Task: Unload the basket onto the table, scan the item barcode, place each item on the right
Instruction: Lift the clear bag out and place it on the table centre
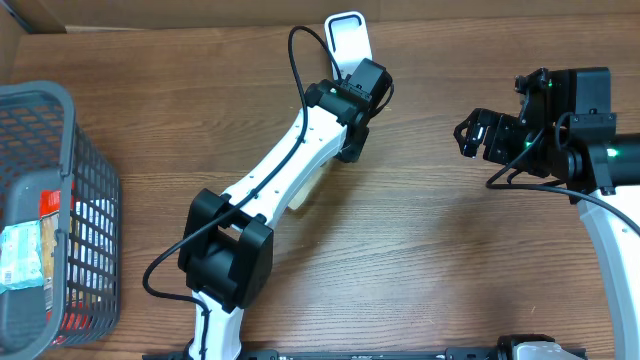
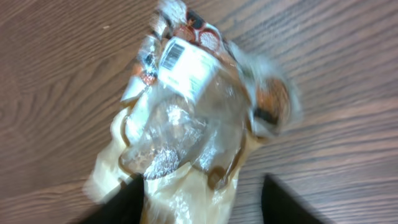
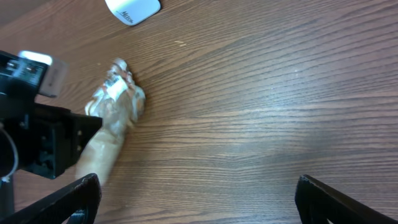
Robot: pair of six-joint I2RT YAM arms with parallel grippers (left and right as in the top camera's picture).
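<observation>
The item (image 2: 186, 124) is a clear, cream-tinted plastic bag of baked goods in the air above the wooden table, with a white barcode label (image 2: 175, 55) facing up at its far end. My left gripper (image 2: 208, 208) stands open around the bag's broad end. Its left finger (image 2: 134, 199) touches the plastic, while the right one stands apart from it. From overhead only a cream strip of the item (image 1: 308, 190) shows beside the left arm, under the left gripper (image 1: 350, 150). My right gripper (image 1: 468, 135) hovers wide open and empty (image 3: 199, 202), right of the item (image 3: 115, 106).
A white scanner (image 1: 347, 40) lies at the table's far edge, also in the right wrist view (image 3: 134, 9). A grey wire basket (image 1: 60, 100) with several packaged goods stands at the left edge. The left arm's black cable loops over the table.
</observation>
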